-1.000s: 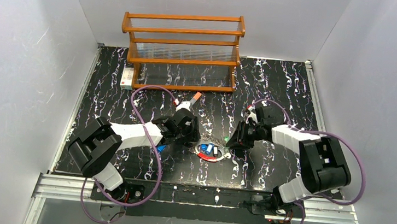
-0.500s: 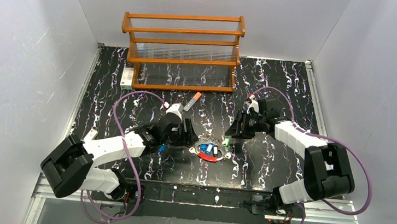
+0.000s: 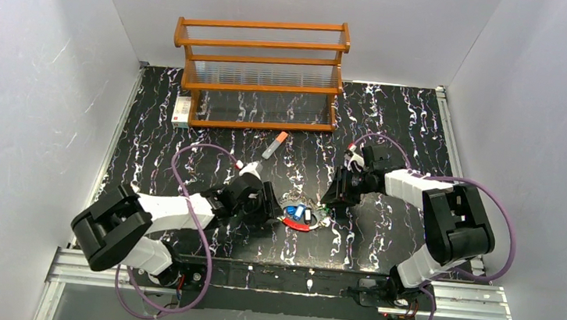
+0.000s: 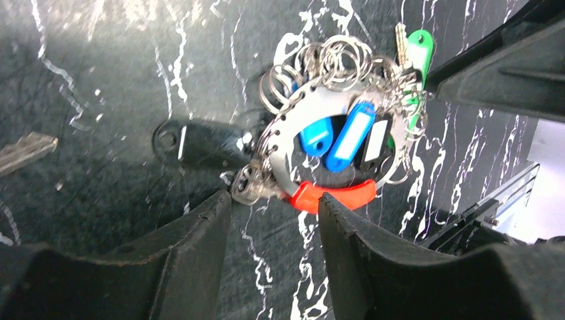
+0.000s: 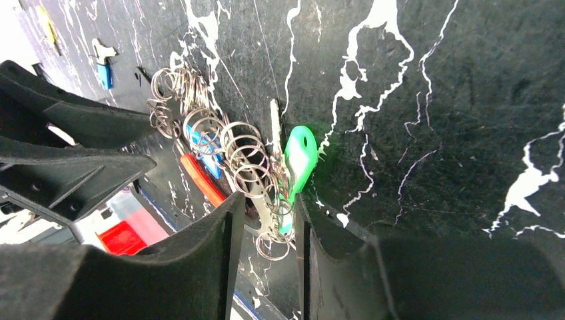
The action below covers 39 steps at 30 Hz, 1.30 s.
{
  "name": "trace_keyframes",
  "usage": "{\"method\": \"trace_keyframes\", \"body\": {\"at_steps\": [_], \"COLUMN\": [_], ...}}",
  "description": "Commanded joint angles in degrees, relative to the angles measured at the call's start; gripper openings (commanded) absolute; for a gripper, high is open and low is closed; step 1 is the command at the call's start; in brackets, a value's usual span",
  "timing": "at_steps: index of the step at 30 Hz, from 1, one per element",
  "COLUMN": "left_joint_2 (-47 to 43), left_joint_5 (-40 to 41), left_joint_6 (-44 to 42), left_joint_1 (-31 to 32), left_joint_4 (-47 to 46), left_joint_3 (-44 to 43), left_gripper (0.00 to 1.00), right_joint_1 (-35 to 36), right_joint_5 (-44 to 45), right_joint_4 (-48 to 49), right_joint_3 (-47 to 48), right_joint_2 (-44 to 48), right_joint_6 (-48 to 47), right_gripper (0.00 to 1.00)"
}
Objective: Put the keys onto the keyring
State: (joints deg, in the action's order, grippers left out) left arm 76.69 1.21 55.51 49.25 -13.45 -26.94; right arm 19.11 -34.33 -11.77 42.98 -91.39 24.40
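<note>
The keyring [image 3: 302, 214] lies on the black marbled mat between my grippers, red section [image 3: 298, 225] nearest the front. In the left wrist view its silver band [image 4: 280, 143] carries several small split rings, two blue keys [image 4: 348, 135] lie inside the loop and a green key [image 4: 417, 50] lies at its far edge. My left gripper [image 4: 274, 200] is open, its fingertips just short of the clasp and the red section [image 4: 346, 195]. My right gripper [image 5: 266, 207] is partly open over the ring's edge, with the small rings and the end of the green key [image 5: 298, 160] between its jaws.
A wooden rack [image 3: 259, 71] stands at the back. A grey stick with an orange cap [image 3: 275, 145] lies in front of it and a small white tag [image 3: 182, 109] to its left. A black tag [image 4: 200, 141] lies beside the ring. A loose blue key [image 5: 103, 73] lies beyond my left gripper.
My left gripper has moved toward the front to the ring's left side. My right gripper lifted back a little, then came down onto the ring's right edge.
</note>
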Motion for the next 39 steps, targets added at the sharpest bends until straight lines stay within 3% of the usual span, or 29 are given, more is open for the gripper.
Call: {"method": "trace_keyframes", "body": {"at_steps": [1, 12, 24, 34, 39], "left_joint_2": [4.6, 13.54, 17.43, 5.26, -1.49], "left_joint_5": [3.0, 8.76, 9.6, 4.73, 2.77], "left_joint_6": [-1.36, -11.93, -15.32, -8.27, -1.34], "left_joint_1": [0.05, -0.72, -2.63, -2.46, -1.8], "left_joint_4": [0.21, 11.74, 16.56, 19.17, 15.27], "left_joint_3": [-3.44, -16.16, -23.19, -13.62, -6.37], "left_gripper": [0.49, 0.46, 0.45, 0.45, 0.45], "right_joint_1": [0.21, 0.25, 2.1, 5.78, 8.42], "right_joint_5": [-1.32, 0.36, 7.56, 7.87, 7.29], "right_joint_4": [-1.31, -3.62, -9.8, -8.7, -7.07], "right_joint_3": [-1.04, -2.83, -0.45, -0.52, 0.79], "right_joint_2": [2.06, 5.43, 8.77, 4.49, 1.75], "right_joint_6": [-0.65, -0.67, -3.12, -1.91, -0.68], "right_gripper": [0.39, 0.39, 0.4, 0.4, 0.4]}}
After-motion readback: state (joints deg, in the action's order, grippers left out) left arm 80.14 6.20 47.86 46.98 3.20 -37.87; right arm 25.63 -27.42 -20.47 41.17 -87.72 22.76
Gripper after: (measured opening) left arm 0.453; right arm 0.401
